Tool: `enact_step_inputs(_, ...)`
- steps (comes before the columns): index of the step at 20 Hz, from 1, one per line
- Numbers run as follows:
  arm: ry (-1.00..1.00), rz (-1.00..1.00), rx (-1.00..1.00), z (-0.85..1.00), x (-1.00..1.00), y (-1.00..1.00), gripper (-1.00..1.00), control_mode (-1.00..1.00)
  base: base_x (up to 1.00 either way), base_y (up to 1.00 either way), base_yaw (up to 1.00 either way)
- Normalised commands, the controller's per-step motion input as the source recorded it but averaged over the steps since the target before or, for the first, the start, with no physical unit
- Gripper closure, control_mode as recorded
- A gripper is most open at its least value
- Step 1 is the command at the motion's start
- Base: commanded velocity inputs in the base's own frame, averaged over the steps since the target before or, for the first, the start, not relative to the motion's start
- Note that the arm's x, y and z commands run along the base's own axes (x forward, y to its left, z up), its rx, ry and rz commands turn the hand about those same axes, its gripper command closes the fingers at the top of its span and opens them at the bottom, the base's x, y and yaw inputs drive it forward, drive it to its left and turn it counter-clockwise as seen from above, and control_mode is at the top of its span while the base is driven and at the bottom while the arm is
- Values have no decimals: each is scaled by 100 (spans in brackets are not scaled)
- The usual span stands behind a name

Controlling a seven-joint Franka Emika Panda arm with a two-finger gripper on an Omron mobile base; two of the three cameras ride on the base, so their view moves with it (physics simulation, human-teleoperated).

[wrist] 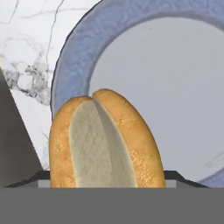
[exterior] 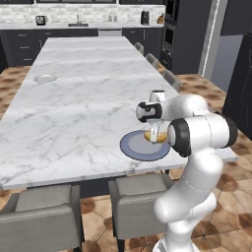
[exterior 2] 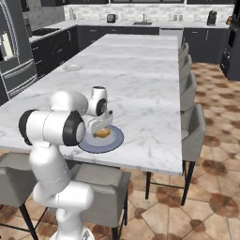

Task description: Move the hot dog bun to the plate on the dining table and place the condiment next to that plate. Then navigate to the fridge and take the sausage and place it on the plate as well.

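Marble dining table (exterior: 74, 103): jaws (exterior: 155, 133) clamped on hot dog bun (wrist: 105, 140) over blue-grey plate (wrist: 175, 87); no readable writing.

small whitish dish (exterior: 45, 78) | grey stools (exterior: 42, 216) | toaster (exterior: 41, 20)

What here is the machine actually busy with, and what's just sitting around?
Part of the job:
- hot dog bun, between the fingers of the tool
- blue-grey plate beneath it
- dining table

Just lying about:
- fridge at the far left
- small whitish dish further up the table
- grey stools
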Motion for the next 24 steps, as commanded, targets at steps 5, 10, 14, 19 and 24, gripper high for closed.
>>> enact_step_inputs(5,1,3,-2,-45,31,13,100,-100,0,0,0)
enact_step_inputs(10,5,0,-1,-38,31,17,100,-100,0,0,0)
enact_step_inputs(14,10,0,-2,-32,32,15,100,-100,0,0,0)
enact_step_inputs(19,9,0,-1,-20,12,5,-100,-100,0,0,0)
enact_step_inputs(24,3,0,0,7,-8,1,-100,-100,0,0,0)
